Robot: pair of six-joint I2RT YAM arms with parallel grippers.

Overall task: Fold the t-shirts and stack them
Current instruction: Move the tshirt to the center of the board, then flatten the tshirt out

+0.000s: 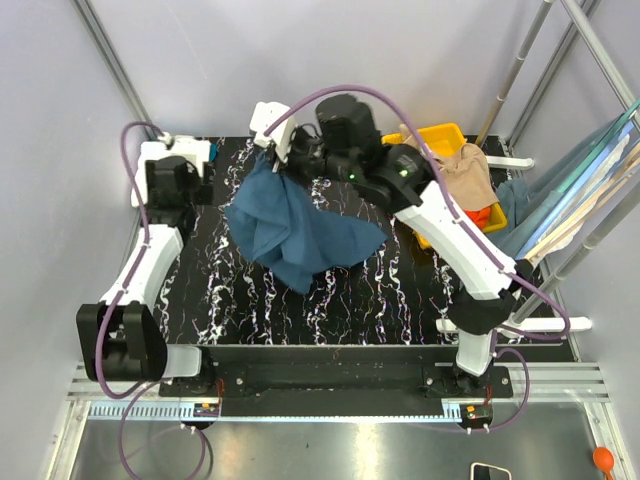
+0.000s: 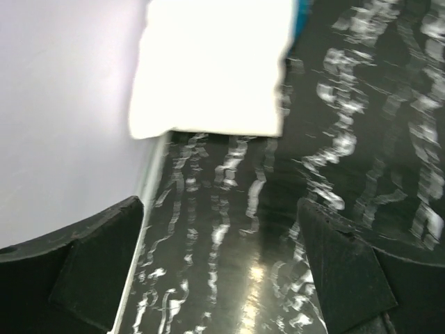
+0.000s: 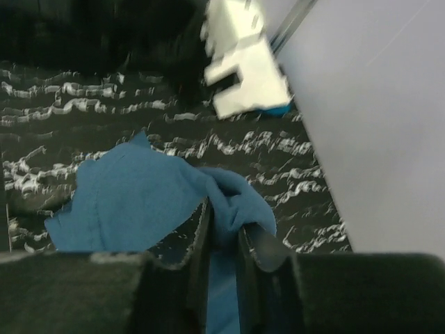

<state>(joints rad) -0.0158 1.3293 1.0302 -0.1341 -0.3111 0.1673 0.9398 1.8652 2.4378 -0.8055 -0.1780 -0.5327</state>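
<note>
The teal-blue t-shirt (image 1: 300, 235) is seen whole only from above, bunched at the far middle of the tabletop (image 1: 400, 300) with one corner raised. The right wrist and top external views show that corner pinched in the nearly closed right claw (image 3: 222, 243). The left claw (image 2: 222, 271) is shown spread wide and holding nothing. The tabletop is black with white veins and is enclosed by pale walls (image 1: 300, 50).

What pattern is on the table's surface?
White marble-like veins on black table; clearest in top external view.
</note>
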